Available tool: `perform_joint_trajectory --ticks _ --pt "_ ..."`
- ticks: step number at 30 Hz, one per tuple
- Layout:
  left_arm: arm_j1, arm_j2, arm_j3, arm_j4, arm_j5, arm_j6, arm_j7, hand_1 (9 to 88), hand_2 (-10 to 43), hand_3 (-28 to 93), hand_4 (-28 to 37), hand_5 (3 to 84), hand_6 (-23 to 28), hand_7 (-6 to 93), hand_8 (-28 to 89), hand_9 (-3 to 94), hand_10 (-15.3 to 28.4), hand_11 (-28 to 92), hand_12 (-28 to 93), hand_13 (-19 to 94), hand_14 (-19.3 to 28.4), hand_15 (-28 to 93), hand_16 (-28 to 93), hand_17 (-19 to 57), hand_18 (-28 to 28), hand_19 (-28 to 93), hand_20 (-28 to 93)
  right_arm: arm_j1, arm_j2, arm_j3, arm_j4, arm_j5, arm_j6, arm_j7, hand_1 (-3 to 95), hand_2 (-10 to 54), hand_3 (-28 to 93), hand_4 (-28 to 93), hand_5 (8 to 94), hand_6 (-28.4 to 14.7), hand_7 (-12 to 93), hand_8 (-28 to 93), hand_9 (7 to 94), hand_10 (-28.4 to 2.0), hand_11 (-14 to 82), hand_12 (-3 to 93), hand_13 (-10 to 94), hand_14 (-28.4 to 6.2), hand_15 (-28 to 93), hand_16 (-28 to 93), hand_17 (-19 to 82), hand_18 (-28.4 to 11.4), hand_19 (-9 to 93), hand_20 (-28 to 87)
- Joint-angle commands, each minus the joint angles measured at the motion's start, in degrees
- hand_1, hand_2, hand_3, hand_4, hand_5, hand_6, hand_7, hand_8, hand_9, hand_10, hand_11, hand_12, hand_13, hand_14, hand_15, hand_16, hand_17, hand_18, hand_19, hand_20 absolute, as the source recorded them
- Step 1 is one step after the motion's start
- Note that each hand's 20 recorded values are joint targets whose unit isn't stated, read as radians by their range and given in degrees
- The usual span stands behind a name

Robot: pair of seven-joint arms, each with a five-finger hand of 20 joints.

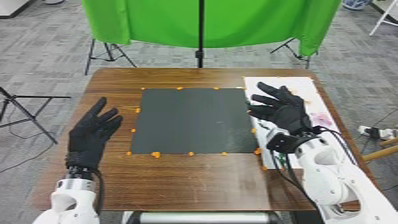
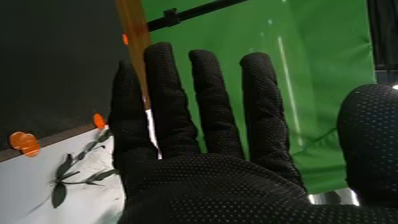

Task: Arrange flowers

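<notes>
Leftmost, I have my left hand (image 1: 88, 137) over the brown counter (image 1: 195, 180), fingers straight and slightly spread. Next lies the dark mat (image 1: 191, 122), orange dots (image 1: 156, 155) along its edges. Then a leafy sprig (image 2: 59, 195) rests on the white sheet (image 1: 284, 83), near the mat. Above that sheet my right hand (image 1: 289, 116) holds its fingers wide; right of it sits a pink flower (image 1: 321, 119).

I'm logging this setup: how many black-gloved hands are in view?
2. The left hand is over the table, left of the dark mat; the right hand is over the white sheet, right of the mat.
</notes>
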Motion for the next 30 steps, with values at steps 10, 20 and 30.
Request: perform_joint_trajectory --ticks 10,20,30 --pt "0.51 -0.38 0.06 -0.2 0.1 0.49 -0.16 23.5 5.4 82 -26.3 35.7 7.3 7.1 -8 33.7 19.6 23 10 20 26.9 56 -11 -9.0 28.4 55 -2 0.41 0.73 -0.44 -0.77 -0.22 1.68 -0.58 11.4 11.5 79 -28 46.6 3.2 17 -14 50.4 -13.8 11.6 13.0 40 -19.1 36 12 12 -26.7 54 14" --pt "0.95 0.2 -0.71 -0.63 -0.25 1.1 0.15 23.5 5.4 82 -26.2 35.7 7.3 6.9 -8 33.7 19.6 23 10 20 26.9 56 -11 -9.0 28.4 55 -2 -2.07 4.25 1.31 -6.01 -7.57 9.19 2.09 12.2 10.6 80 -28 46.9 0.7 17 -14 52.2 -15.1 14.1 13.4 41 -19.2 39 12 13 -26.5 56 15" --pt "1.72 1.14 -0.82 -1.06 -0.91 2.31 2.19 23.5 5.5 82 -26.2 35.7 7.3 7.0 -8 33.7 19.5 23 10 20 26.9 56 -11 -9.0 28.4 55 -2 -9.41 9.11 6.67 -15.51 -32.31 16.1 22.19 19.2 5.1 82 -28 48.3 -1.9 18 -14 56.6 -17.3 25.8 14.8 49 -17.9 54 10 20 -25.6 67 16"
